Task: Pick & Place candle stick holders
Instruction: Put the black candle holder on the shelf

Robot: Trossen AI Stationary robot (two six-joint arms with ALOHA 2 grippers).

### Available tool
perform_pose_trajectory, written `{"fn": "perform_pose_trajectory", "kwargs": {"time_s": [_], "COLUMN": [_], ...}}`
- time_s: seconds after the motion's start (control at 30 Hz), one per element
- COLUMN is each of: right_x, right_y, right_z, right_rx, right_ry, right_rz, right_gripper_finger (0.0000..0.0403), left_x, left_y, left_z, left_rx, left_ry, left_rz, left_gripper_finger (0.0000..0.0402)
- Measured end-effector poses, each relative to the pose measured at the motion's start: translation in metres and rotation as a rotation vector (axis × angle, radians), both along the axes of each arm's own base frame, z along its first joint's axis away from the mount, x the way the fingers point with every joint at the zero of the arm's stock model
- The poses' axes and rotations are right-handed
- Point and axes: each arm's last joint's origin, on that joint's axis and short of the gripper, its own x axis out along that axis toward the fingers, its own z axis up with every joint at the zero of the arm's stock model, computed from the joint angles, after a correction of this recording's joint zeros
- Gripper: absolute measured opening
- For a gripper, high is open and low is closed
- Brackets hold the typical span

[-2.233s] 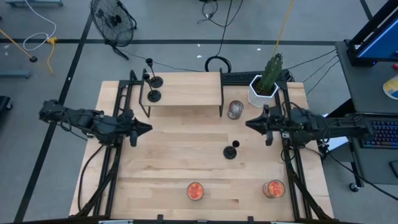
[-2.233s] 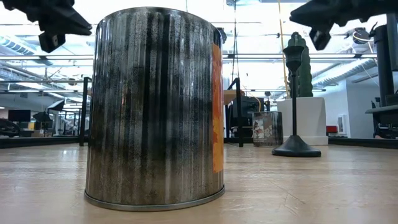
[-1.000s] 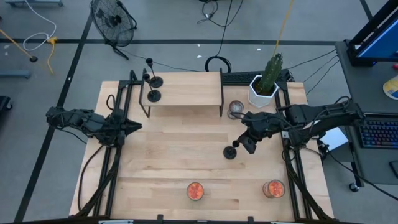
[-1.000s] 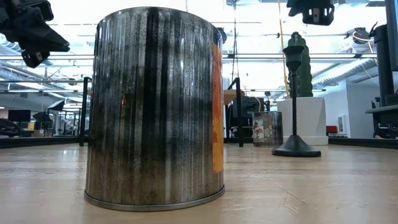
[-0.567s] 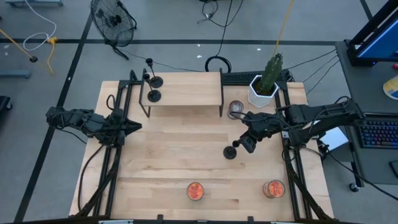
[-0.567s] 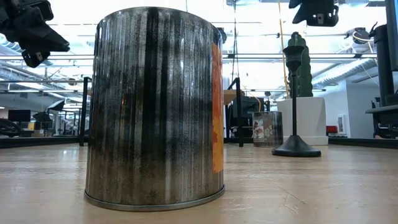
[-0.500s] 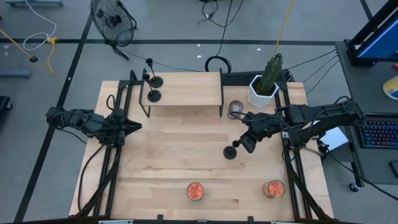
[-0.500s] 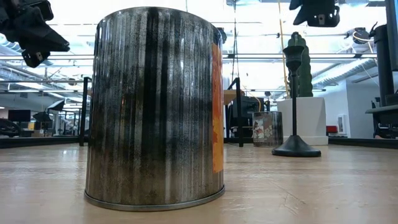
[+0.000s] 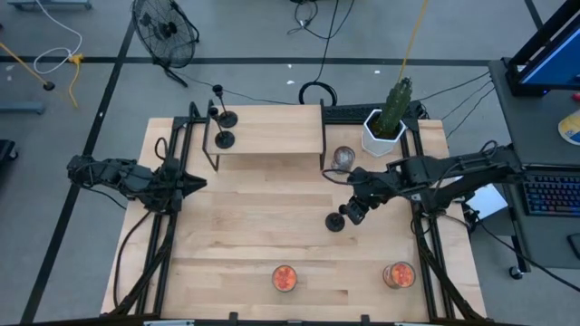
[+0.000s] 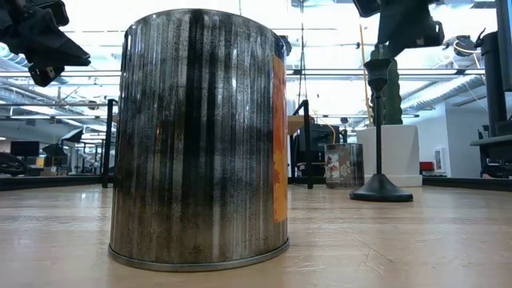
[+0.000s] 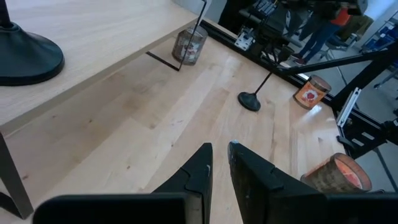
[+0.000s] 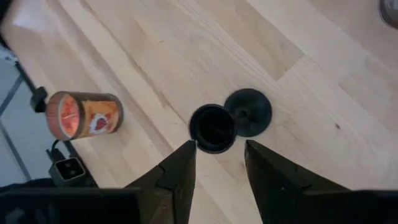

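The right gripper [image 9: 353,210] hung directly above the candle stick holder [image 9: 336,220] that stood alone near the middle of the table [image 9: 245,263], its fingers spread apart on both sides of the small cup top [image 12: 212,128], with nothing between them yet. In the right wrist view the cup lay just ahead of the open fingertips [image 12: 186,151], and the round disc base [image 12: 249,112] showed beyond it. Two other holders [image 9: 224,129] stood on the raised shelf [image 9: 267,131] at the far left part of the table. The left gripper [image 9: 201,184] waited at the left side, its fingers almost closed and empty.

The holder looked like a stiff piece, probably metal, and rather light, with most of its weight in the flat base. The thin stem [image 10: 378,128] was tall, so I judge it could tip easily if a finger pushed it sideways. The smooth black surface may be slippery. The best place to grasp seemed to be the stem just under the cup, so the cup could stop it from sliding down through the fingers
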Motion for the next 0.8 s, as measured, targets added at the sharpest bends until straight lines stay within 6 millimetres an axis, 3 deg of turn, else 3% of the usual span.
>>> {"fn": "perform_pose_trajectory", "kwargs": {"time_s": [0.6, 0.8], "right_x": [0.009, 0.008], "right_y": [0.0, -0.001], "right_z": [-0.011, -0.024], "right_rx": [0.004, 0.0], "right_ry": [0.053, 0.076], "right_rz": [-0.034, -0.041], "right_gripper_finger": [0.0132, 0.0132], "left_x": [0.0, 0.0], "left_y": [0.0, 0.0], "left_z": [0.0, 0.0], "left_rx": [-0.002, 0.0], "left_ry": [-0.001, -0.001], "left_rz": [0.002, 0.001], "left_gripper_finger": [0.0058, 0.0058]}}
